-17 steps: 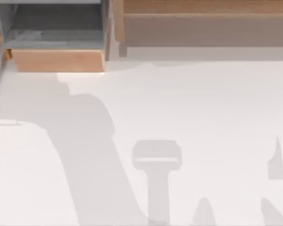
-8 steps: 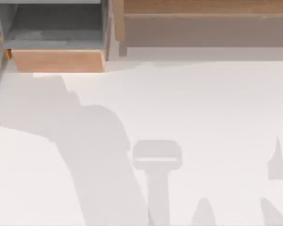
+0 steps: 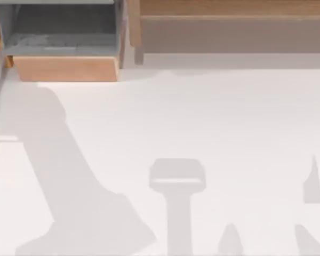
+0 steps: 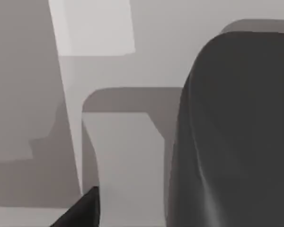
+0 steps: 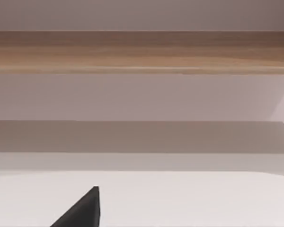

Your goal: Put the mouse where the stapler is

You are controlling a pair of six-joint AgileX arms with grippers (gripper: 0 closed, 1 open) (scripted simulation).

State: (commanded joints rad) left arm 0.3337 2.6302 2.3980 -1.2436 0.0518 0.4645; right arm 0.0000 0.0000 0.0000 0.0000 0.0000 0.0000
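- White table (image 3: 213,117) before me, crossed by soft grey shadows.
- Open wooden drawer (image 3: 64,68) at far left, grey inside.
- Long wooden shelf (image 3: 229,10) along the far edge.

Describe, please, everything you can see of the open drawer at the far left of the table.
The drawer has a plain light-wood front panel, with no handle to be seen, and wood side edges. Its inner walls and floor are grey, with a paler streak across the floor. It stands pulled out, level, at the top view's upper left, beside the long wooden unit. Its front meets the white table.
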